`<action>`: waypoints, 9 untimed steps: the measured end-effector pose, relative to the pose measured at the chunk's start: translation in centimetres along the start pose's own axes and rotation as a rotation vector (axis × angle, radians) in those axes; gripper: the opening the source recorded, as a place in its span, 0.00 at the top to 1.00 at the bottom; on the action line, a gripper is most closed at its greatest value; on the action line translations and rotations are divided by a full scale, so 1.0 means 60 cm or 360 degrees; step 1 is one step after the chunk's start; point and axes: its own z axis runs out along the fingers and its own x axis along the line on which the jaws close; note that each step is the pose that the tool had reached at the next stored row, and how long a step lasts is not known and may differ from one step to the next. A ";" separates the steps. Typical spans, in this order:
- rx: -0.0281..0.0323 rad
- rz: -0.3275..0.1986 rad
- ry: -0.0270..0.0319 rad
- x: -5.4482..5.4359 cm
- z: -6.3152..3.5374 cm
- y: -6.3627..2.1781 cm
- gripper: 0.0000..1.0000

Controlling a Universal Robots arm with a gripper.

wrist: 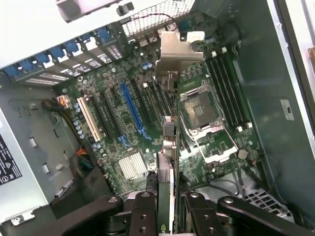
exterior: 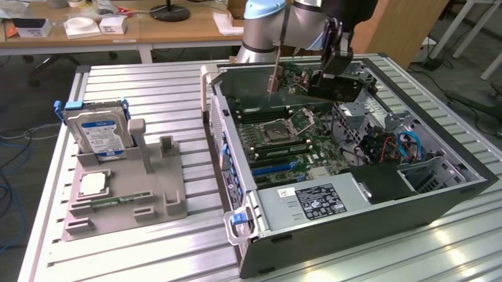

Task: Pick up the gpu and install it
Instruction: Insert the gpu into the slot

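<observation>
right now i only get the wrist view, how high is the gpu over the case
Observer: The hand holds the gpu above the open case, at its far end, higher than the case walls.
Operator: which end is the bracket on
Observer: The silver bracket hangs at the card's end toward the exterior view's left.
Operator: whats on the table beside the case
Observer: A grey holder sits to the exterior view's left of the case, with a hard drive standing upright in it.
</observation>
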 end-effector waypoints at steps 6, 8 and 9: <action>-0.00053 -0.0031 0.00059 0.002 0.005 0.000 0.74; -0.00087 -0.0034 0.00073 0.002 0.005 0.001 0.74; -0.00089 -0.0034 0.00067 0.001 0.005 0.003 0.74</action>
